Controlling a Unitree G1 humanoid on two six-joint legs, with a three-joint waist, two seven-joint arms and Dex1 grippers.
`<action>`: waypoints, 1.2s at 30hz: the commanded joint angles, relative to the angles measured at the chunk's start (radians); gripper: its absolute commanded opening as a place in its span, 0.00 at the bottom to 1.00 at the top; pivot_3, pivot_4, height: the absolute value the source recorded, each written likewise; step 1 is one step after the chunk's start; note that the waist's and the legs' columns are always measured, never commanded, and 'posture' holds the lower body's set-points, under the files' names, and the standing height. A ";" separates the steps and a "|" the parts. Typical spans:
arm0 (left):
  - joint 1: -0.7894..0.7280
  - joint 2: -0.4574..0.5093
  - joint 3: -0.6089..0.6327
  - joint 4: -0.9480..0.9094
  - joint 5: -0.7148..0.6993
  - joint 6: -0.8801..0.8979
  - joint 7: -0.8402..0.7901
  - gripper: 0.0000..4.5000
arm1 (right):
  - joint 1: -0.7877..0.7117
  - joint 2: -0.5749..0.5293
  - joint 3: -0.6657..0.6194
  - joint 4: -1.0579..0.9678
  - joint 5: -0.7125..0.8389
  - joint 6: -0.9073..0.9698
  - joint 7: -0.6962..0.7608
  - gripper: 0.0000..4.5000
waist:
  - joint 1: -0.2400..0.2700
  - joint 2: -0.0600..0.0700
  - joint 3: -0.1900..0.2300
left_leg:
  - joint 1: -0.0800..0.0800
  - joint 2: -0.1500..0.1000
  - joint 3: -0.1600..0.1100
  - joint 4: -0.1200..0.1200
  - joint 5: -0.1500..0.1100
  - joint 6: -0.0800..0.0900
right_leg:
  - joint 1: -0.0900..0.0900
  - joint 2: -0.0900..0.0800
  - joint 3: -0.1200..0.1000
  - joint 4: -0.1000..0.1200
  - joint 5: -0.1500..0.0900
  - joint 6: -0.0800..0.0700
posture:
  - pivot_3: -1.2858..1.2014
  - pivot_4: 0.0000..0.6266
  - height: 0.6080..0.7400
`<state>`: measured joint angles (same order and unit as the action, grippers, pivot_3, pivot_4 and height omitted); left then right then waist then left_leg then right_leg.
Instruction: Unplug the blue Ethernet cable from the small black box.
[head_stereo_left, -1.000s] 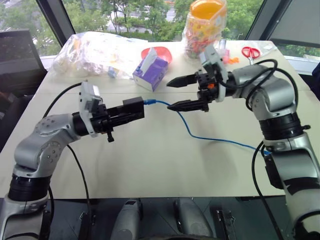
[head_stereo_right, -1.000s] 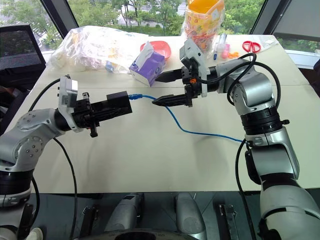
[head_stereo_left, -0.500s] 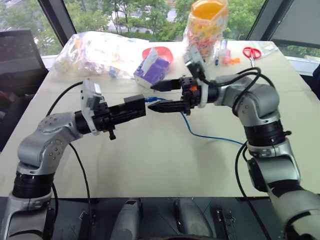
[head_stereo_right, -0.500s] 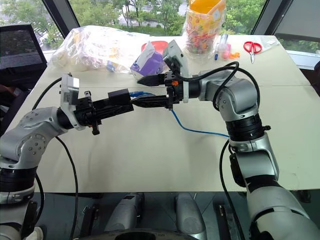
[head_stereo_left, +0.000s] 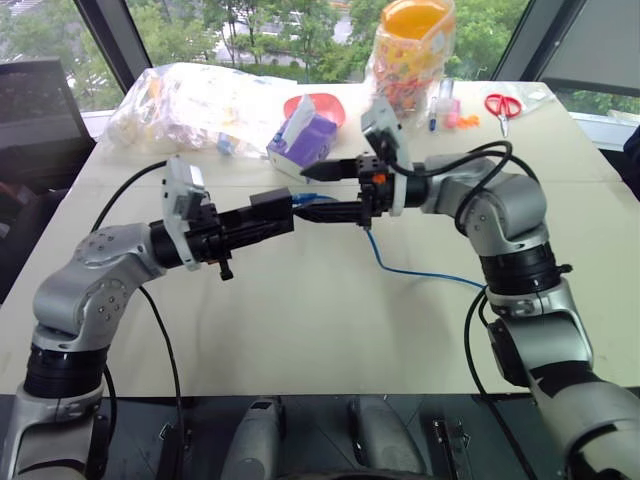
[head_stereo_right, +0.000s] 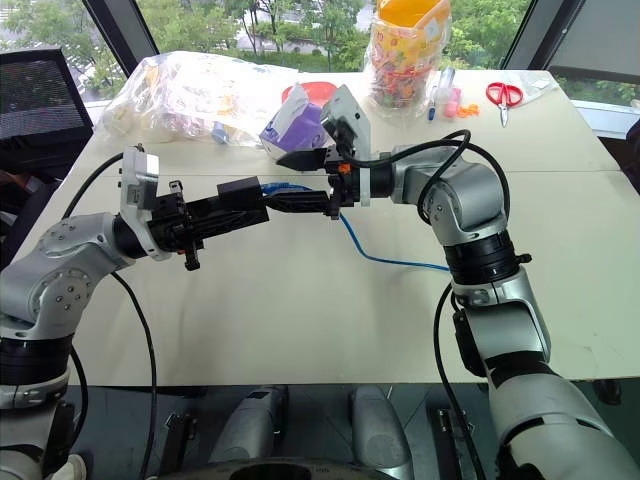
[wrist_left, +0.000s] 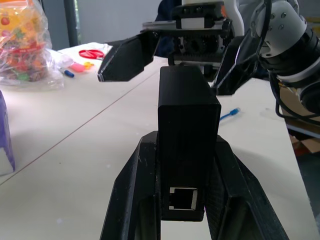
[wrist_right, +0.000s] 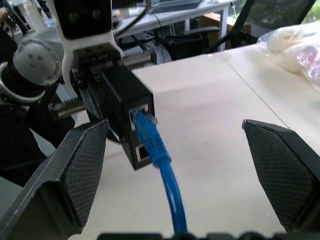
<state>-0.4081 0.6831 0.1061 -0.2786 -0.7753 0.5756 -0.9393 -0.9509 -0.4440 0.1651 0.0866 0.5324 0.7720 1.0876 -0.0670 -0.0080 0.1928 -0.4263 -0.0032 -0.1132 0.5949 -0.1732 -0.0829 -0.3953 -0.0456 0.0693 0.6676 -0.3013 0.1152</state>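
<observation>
No brand name, label or readable writing shows on any of the things in view.

Nearest, above the bare front of the cream table (head_stereo_left: 300, 330), the left gripper (head_stereo_left: 262, 222) points level toward the robot's right with its two black fingers clamped tight on the small black box (head_stereo_left: 271, 207). The box is a matte black rectangular block held off the table; in the left wrist view its near end face carries one empty square port, and the fingers press against both of its long sides. Its far end face, seen in the right wrist view, has two stacked ports (wrist_right: 140, 132). The blue Ethernet cable (wrist_right: 165, 175) is plugged into the upper port, its moulded blue boot and clear plug seated in the opening.

Facing the box, the right gripper (head_stereo_right: 300, 182) points toward the robot's left with its fingers spread wide, one on the far side and one on the near side of the cable just beside the plug, holding nothing. The bright blue cord runs between these fingers, drops to the table and trails across it toward the robot's right.

Further back stands a purple tissue box (head_stereo_left: 303, 143) with a white tissue sticking up, and a red dish (head_stereo_left: 322, 104) behind it. A clear plastic bag (head_stereo_left: 190, 100) of goods lies at the far left, a bag of colourful sweets (head_stereo_left: 410, 55) with an orange top stands at the far edge, and red-handled scissors (head_stereo_left: 500, 104) lie at the far right.
</observation>
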 joint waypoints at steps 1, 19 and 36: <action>-0.018 -0.001 0.034 -0.033 -0.014 -0.007 0.004 0.11 | -0.003 -0.009 0.003 -0.005 -0.022 -0.038 0.018 0.99 | -0.001 0.000 0.000 | 0.000 0.000 0.000 0.000 0.000 0.000 | 0.000 0.000 0.000 0.000 0.000 0.000 | 0.52 0.24 1.00; -0.013 0.000 0.038 -0.027 -0.013 -0.007 0.006 0.11 | -0.027 -0.018 -0.025 0.017 -0.009 -0.027 0.043 0.81 | 0.000 0.000 0.000 | 0.000 0.000 0.000 0.000 0.000 0.000 | 0.000 0.000 0.000 0.000 0.000 0.000 | 0.52 0.24 1.00; -0.022 -0.019 0.045 -0.029 -0.041 0.014 0.010 0.11 | -0.046 -0.012 -0.049 -0.003 0.041 0.030 0.069 0.52 | 0.000 0.000 0.000 | 0.000 0.000 0.000 0.000 0.000 0.000 | 0.000 0.000 0.000 0.000 0.000 0.000 | 0.52 0.24 1.00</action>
<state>-0.4081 0.6638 0.1151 -0.2786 -0.7984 0.6004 -0.9303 -0.9659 -0.4533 0.1386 0.1197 0.5549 0.8018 1.1479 -0.0673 -0.0080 0.1928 -0.4263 -0.0032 -0.1132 0.5948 -0.1732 -0.0828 -0.3953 -0.0456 0.0693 0.6673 -0.3013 0.1152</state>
